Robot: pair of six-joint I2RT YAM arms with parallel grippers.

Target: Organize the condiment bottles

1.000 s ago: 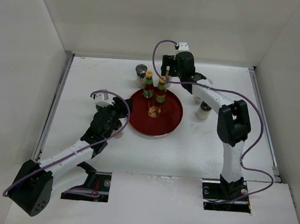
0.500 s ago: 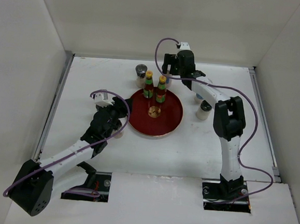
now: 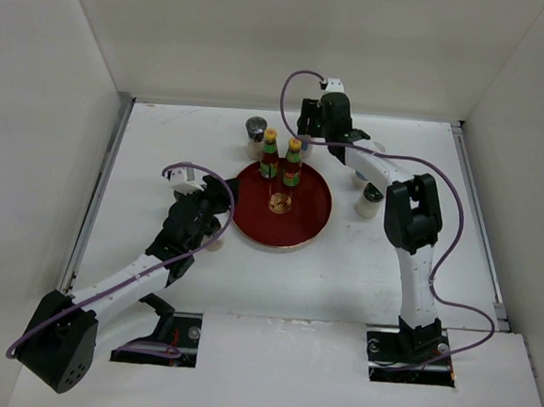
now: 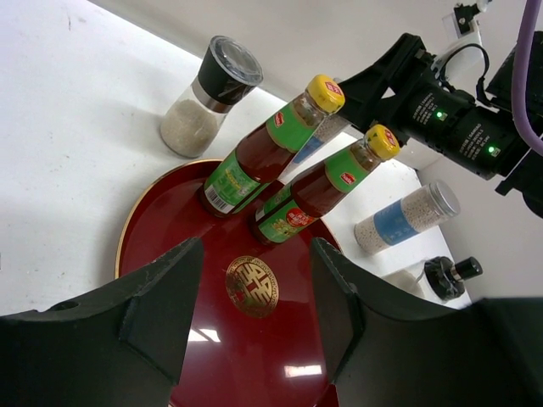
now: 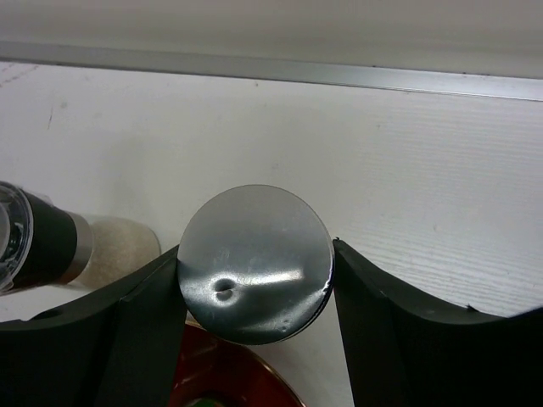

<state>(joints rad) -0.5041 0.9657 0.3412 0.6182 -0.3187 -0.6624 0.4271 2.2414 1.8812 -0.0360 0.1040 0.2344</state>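
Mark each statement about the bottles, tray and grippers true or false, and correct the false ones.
1. Both sauce bottles stand on the tray. True.
2. The left gripper holds a bottle. False: it is open and empty, over the tray.
3. The jar nearest the sauce bottles stands on the tray. False: it stands on the table, beyond the tray's rim.
4. The right gripper is shut on a shaker, at its silver cap. True.

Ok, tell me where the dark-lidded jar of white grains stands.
In the top view, the dark-lidded jar stands just beyond the red tray's far-left rim, left of the two sauce bottles.
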